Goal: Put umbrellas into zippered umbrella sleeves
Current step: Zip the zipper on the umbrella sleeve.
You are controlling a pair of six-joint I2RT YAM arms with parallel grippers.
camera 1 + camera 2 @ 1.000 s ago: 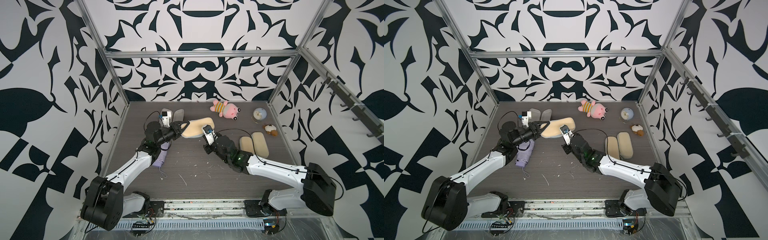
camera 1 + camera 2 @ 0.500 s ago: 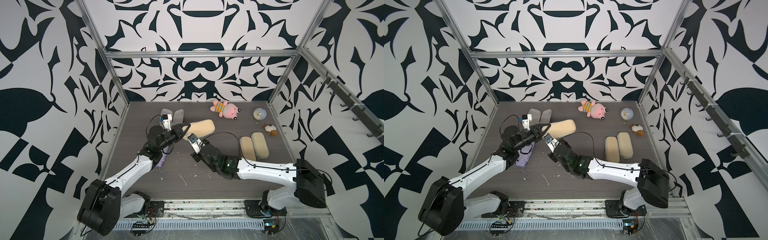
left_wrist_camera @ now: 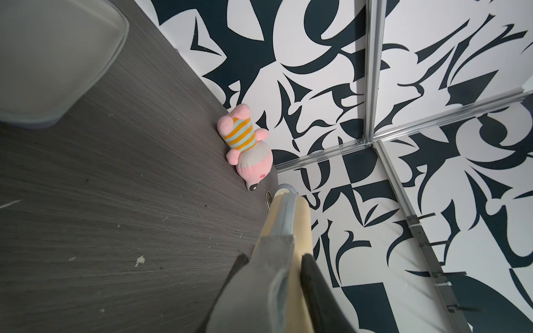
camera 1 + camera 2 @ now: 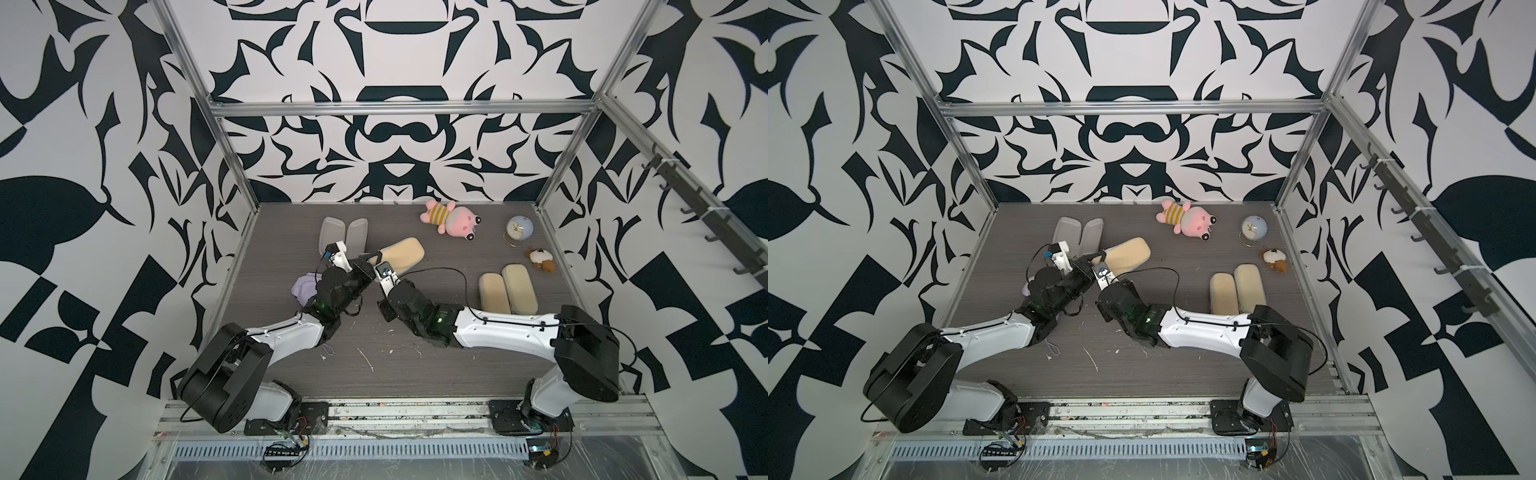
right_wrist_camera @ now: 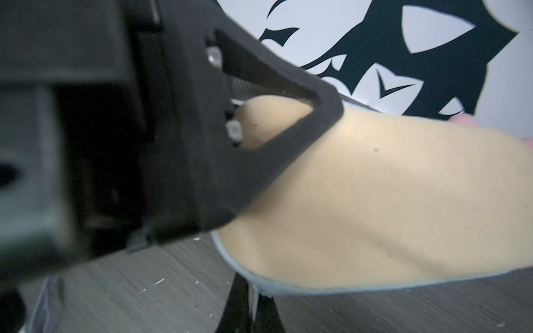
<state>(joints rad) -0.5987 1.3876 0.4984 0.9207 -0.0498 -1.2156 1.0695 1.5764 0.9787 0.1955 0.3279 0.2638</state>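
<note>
Left claw (image 4: 371,262), in both top views, meets the near end of the beige sleeve (image 4: 402,254), which stretches away beyond it over the tabletop (image 4: 457,249). Left wrist view: it is clenched on that end. Right wrist view: right claw (image 5: 252,305) sits at the sleeve's zip edge (image 5: 317,288), grip unclear.

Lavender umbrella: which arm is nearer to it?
Left. The wrist of the left arm sits over the lavender umbrella, hiding part of it in both top views. The right arm reaches to the beige sleeve, apart from the umbrella.
</note>
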